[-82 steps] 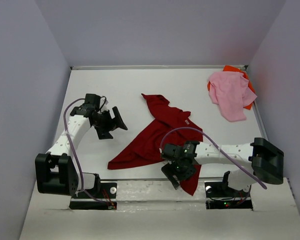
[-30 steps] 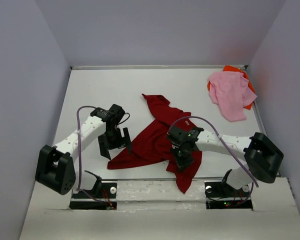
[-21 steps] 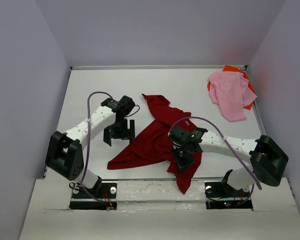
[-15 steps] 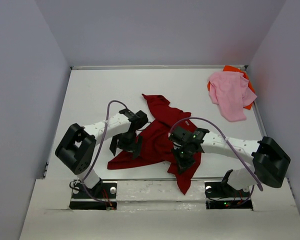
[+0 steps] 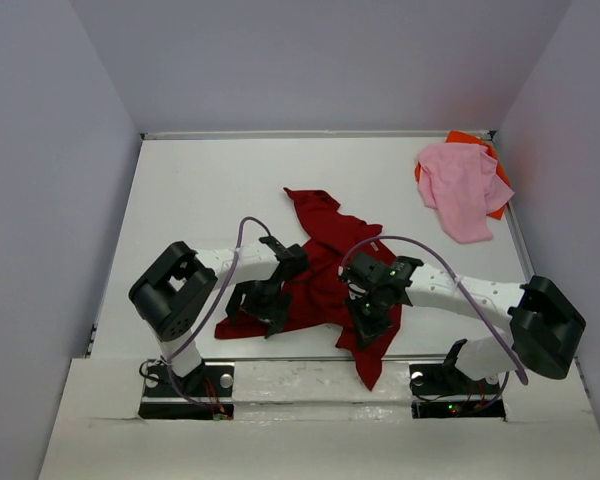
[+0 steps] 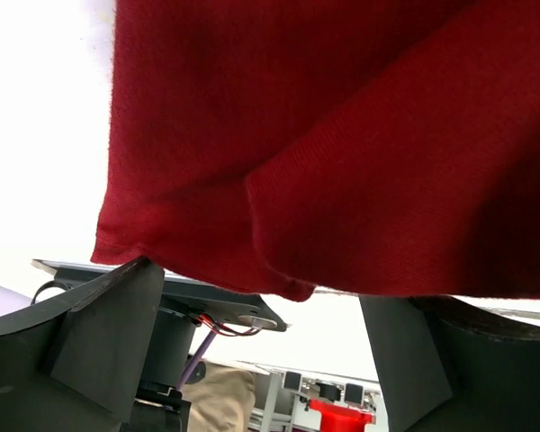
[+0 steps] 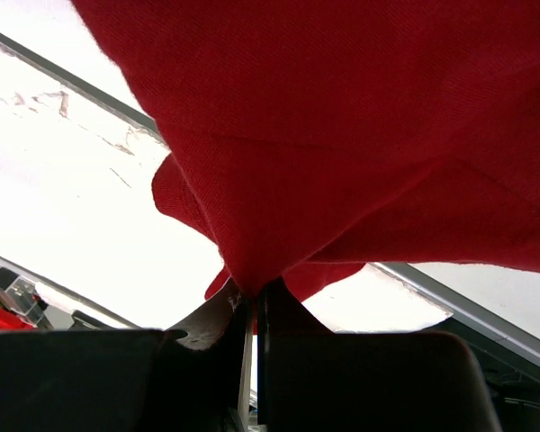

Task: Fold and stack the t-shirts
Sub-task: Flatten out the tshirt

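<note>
Right wrist | right end effector (image 7: 252, 301) pinching dark red t-shirt (image 7: 387, 135) | left end effector (image 6: 261, 315) spread (over same shirt)

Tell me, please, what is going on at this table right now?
Both arms are working on the dark red t-shirt, which lies crumpled near the front of the table. The right gripper is shut on a pinched fold of its cloth. The left gripper is open, its fingers spread on either side of the shirt's near left edge. The light pink t-shirt lies on top of the orange t-shirt in the far right corner, untouched and not yet folded.
</note>
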Robot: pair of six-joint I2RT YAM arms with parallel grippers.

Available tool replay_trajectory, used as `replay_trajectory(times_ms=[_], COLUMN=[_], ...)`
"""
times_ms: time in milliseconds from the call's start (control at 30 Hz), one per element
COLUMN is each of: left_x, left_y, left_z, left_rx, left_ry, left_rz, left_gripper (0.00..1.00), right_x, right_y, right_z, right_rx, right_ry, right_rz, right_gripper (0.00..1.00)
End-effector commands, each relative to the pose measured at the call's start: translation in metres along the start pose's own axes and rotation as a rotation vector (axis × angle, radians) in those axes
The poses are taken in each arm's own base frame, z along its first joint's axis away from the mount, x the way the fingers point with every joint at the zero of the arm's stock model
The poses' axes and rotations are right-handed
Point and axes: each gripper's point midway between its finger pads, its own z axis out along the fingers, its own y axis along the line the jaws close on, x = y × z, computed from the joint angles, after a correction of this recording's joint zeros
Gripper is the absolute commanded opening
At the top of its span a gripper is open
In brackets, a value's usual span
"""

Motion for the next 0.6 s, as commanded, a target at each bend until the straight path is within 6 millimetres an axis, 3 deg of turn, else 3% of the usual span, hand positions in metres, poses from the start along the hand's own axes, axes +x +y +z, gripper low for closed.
replay_trajectory(times_ms=[0,100,300,567], left_x=[-0.013,-0.022,-0.051,-0.062], left_y=[0.001,-0.005,-0.008,0.009], left_z=[0.004,-0.005,-0.043,-0.017], left_rx=[-0.020,0.009,0.048,0.057], left_ry=[-0.061,-0.093,-0.207,-0.189], left_rz=[-0.002,-0.010,-0.039,-0.080], left_gripper=[0.99,0.99,0.99,0.99], right_x=[-0.002,0.002,0.002,0.002], right_y=[0.007,0.005,0.004,0.005], right_z=[-0.006,-0.003,-0.001,-0.002], right_rx=[-0.046,-0.041,-0.035,-0.035], right_ry=[-0.018,-0.004,0.006,0.012], right_rz=[-0.019,-0.015,-0.011,-0.011], right_gripper=[0.00,0.00,0.00,0.00])
